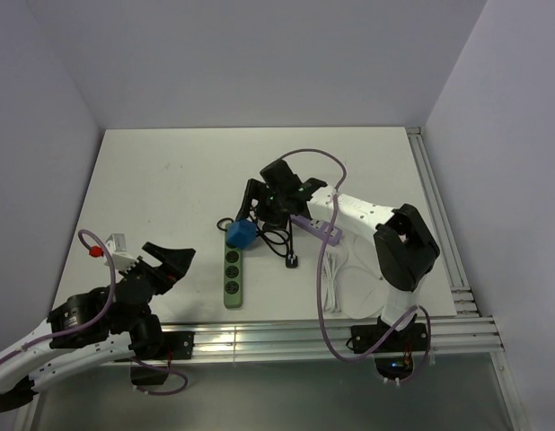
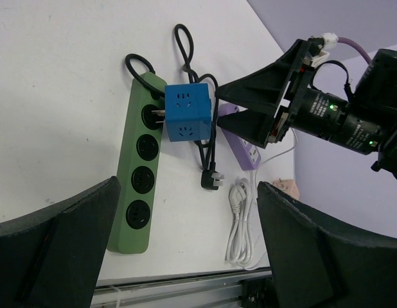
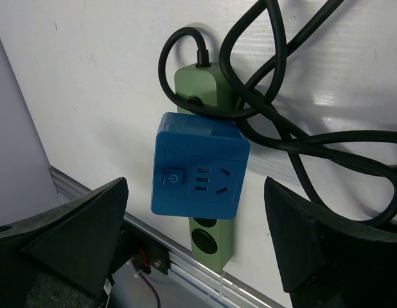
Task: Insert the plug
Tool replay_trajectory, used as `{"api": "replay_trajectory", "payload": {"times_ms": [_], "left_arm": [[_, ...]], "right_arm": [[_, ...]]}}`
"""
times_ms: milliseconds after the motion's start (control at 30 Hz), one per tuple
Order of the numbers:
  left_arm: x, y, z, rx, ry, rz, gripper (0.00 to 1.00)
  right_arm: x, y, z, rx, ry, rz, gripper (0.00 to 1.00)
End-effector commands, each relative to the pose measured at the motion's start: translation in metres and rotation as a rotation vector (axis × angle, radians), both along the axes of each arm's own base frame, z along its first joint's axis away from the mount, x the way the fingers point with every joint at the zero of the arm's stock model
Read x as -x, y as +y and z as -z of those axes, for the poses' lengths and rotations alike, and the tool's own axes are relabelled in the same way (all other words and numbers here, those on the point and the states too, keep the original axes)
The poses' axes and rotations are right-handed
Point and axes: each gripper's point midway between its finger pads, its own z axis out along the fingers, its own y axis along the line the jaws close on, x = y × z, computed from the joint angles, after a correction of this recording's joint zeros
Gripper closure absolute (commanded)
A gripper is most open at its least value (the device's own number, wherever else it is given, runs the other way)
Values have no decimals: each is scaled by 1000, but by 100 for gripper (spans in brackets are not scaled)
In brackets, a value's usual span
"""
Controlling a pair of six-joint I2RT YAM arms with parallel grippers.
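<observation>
The blue plug [image 1: 242, 233] sits on the far-end socket of the green power strip [image 1: 233, 274]. In the left wrist view the plug [image 2: 187, 113] leans off the strip [image 2: 135, 186], with its metal prongs showing at the socket. My right gripper [image 1: 258, 205] is open just beyond the plug and holds nothing. In the right wrist view the plug [image 3: 198, 163] and the strip [image 3: 210, 242] lie between that gripper's [image 3: 195, 192] spread fingers, apart from both. My left gripper [image 1: 174, 256] is open and empty, left of the strip and near the front edge.
A black cable [image 1: 279, 241] with a loose black plug [image 2: 211, 179] loops beside the blue plug. A purple strip [image 1: 319, 230] lies under the right arm. A coiled white cable [image 1: 335, 283] lies to the right. An aluminium rail [image 1: 304, 337] runs along the front edge.
</observation>
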Motion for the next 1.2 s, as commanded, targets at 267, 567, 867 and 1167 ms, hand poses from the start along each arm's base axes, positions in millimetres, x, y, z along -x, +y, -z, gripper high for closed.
{"api": "replay_trajectory", "payload": {"times_ms": [267,567,867,1167], "left_arm": [[-2,3,-10,0,-30,-6,6],[-2,4,-9,-7,-29,-8,6],[-2,5,-10,-6,-32,-11,6],[-1,7,-12,3,-39,-9,6]], "right_arm": [[-12,17,-1,-29,-28,-33,11],[-8,29,0,-63,-12,-68,15],[-5,34,4,-60,4,-77,21],[-3,37,2,-43,2,-81,33]]}}
